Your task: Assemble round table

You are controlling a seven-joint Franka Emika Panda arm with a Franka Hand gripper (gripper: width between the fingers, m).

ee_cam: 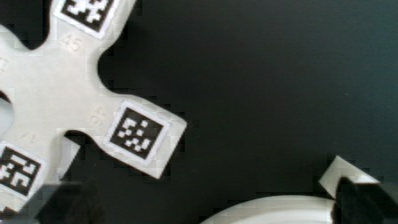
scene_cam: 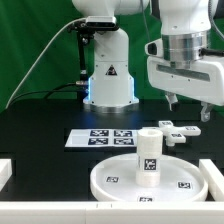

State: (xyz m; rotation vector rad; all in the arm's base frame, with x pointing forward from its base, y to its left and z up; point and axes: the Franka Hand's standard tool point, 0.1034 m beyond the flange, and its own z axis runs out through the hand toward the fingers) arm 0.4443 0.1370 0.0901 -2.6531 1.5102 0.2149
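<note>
Two open, empty fingers of the gripper (scene_cam: 188,106) hang near the lobed foot (scene_cam: 178,133); descending off-centre, one could strike a lobe and skid it away.

Disc (scene_cam: 108,172), leg (scene_cam: 148,148), foot (ee_cam: 80,75): smooth wht plastic; tabletop (scene_cam: 40,120) matt blk.

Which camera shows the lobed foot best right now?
The wrist view: the lobed foot fills much of the frame from close above, its tags sharp, though partly cropped. The exterior view shows the lobed foot only small, under the open gripper, lobes hard to make out.
</note>
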